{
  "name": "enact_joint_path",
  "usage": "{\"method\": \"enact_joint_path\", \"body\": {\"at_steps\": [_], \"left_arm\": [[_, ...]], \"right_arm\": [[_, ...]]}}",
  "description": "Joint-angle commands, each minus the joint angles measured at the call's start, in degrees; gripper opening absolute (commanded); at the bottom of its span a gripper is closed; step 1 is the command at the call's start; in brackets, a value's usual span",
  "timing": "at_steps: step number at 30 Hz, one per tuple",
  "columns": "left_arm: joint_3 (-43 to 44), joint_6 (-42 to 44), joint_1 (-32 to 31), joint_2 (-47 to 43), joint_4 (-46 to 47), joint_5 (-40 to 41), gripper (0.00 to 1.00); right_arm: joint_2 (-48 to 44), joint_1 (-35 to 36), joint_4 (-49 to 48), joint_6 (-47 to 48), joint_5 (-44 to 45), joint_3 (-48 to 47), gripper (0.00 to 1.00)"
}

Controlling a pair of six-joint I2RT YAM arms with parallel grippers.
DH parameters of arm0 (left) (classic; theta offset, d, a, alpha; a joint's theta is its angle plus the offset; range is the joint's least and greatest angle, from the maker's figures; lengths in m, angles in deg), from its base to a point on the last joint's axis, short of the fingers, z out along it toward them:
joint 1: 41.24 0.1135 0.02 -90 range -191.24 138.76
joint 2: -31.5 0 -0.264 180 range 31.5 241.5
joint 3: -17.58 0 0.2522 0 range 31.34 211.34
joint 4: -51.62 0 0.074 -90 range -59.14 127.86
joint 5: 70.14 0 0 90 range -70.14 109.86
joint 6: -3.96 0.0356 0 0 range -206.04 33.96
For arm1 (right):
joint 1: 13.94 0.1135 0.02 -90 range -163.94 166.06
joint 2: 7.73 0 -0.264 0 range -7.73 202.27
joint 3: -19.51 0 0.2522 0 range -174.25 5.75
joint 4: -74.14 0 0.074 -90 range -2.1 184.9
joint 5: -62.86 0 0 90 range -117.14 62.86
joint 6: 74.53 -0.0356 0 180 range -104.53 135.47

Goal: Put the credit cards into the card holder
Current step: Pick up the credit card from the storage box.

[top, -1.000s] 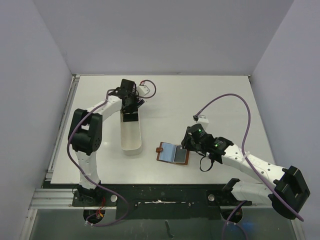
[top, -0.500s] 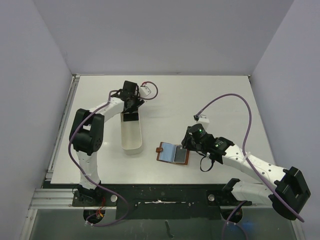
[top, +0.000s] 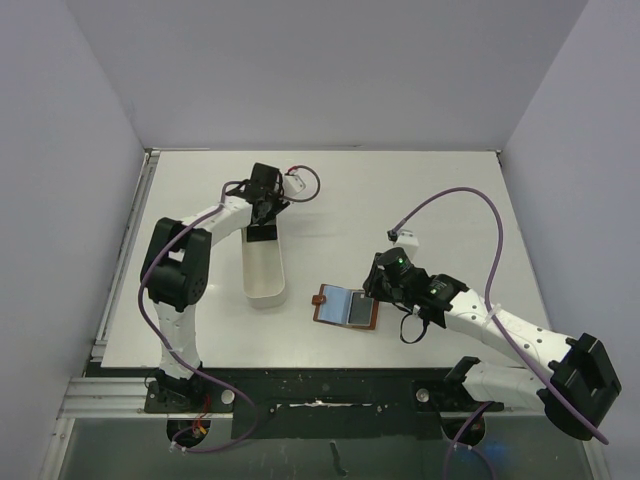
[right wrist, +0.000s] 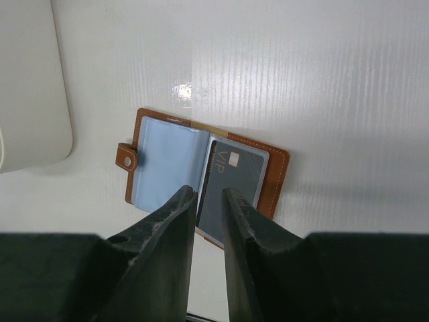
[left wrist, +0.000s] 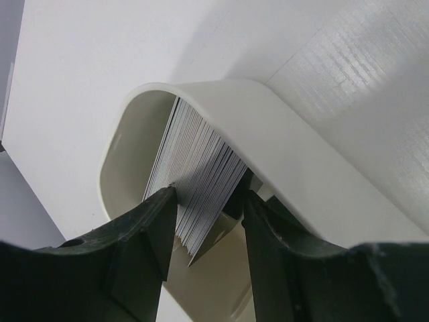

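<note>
The job has only just begun. The brown card holder lies open on the table, just beside the near end of the long white tray, on the right arm's side. One grey card marked VIP already sits in a pocket of it. The blue-grey pocket next to that card looks empty.

Most of the credit cards have not gone in yet. They stand on edge in a tight stack at the far end of the tray, leaning on its curved wall. Each one has to be lifted out and slid into a pocket.

The left gripper is down in the far end of the tray. Its fingers are about half open, one on each side of the stack. One finger touches the cards. A thin dark gap shows by the other, so I think it has not pinched them yet.

The right gripper hangs beside the tray, over the card holder. Its fingers are close together, with only a thin gap, and hold nothing. They do not touch the holder.
</note>
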Motion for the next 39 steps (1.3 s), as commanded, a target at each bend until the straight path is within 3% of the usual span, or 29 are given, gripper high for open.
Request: {"method": "enact_joint_path", "body": {"at_steps": [1, 14, 18, 24, 31, 39], "left_arm": [[0.34, 0.72, -0.38, -3.41, 2.62, 1.31, 0.41], [1.02, 0.91, -1.44, -4.42, 1.4, 2.89, 0.23], [0.98, 0.21, -2.03, -5.3, 0.9, 3.1, 0.1], [1.54, -2.2, -2.2, -7.42, -2.37, 1.36, 0.0], [1.42, -7.22, -2.48, -9.84, -8.39, -2.76, 0.0], [3.18, -18.32, -2.1, -11.34, -14.08, 1.61, 0.0]], "right_arm": [[-1.91, -0.34, -1.41, 0.33, 1.3, 0.1, 0.24], [-3.84, -0.34, -0.92, -0.54, 1.47, 1.07, 0.24], [-4.13, -0.25, -0.79, -0.71, 1.34, 1.12, 0.24], [-4.87, -0.16, -1.52, -0.95, 0.75, 1.84, 0.24], [-6.53, 0.06, -1.98, -1.08, 0.05, 2.45, 0.24], [-11.01, 1.34, -4.37, -1.31, -1.93, 4.43, 0.26]]}}
